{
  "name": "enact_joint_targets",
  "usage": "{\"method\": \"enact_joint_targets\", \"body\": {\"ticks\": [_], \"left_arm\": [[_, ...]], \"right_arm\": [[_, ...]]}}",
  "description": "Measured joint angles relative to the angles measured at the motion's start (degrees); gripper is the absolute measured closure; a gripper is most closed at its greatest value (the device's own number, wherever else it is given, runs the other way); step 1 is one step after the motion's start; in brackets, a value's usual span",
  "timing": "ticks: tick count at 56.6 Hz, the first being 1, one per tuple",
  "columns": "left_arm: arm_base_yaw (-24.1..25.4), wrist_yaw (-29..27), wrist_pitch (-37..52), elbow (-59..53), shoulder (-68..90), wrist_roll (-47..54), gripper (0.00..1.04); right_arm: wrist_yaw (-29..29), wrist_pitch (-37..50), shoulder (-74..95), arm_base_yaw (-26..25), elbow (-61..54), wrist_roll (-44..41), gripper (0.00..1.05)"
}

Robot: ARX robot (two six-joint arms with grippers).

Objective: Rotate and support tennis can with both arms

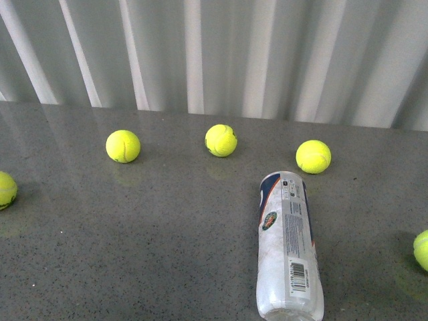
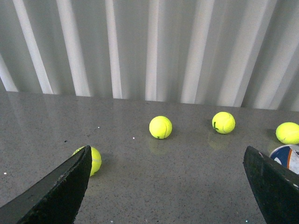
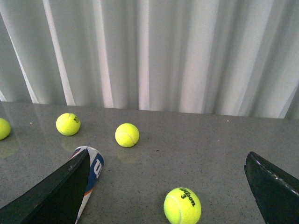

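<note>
Black and bulky, the left gripper [image 2: 167,153] has its jaws spread wide and holds nothing; grey table [image 2: 140,196] and tennis balls show between them. The tennis can [image 2: 286,156] lies just beyond one of its fingers, with only the blue-and-white end showing. The right gripper [image 3: 167,156] is spread just as wide and is also empty. The same can pokes out from behind one of its fingers (the white W is legible there), apart from the gap between them. A lettered tennis ball [image 3: 182,205] lies on the table ahead of this gripper. In the front view neither arm appears. The can rests on its side right of centre, barcode up, pointing towards the pale curtain [image 1: 214,53], with five balls scattered around it
</note>
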Motion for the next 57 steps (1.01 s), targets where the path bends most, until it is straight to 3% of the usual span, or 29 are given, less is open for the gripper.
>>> {"method": "enact_joint_targets", "body": {"ticks": [57], "left_arm": [[0.0, 0.0, 0.0, 0.0, 0.0, 0.0, 0.07]], "right_arm": [[0.0, 0.0, 0.02, 0.0, 0.0, 0.0, 0.07]]}}
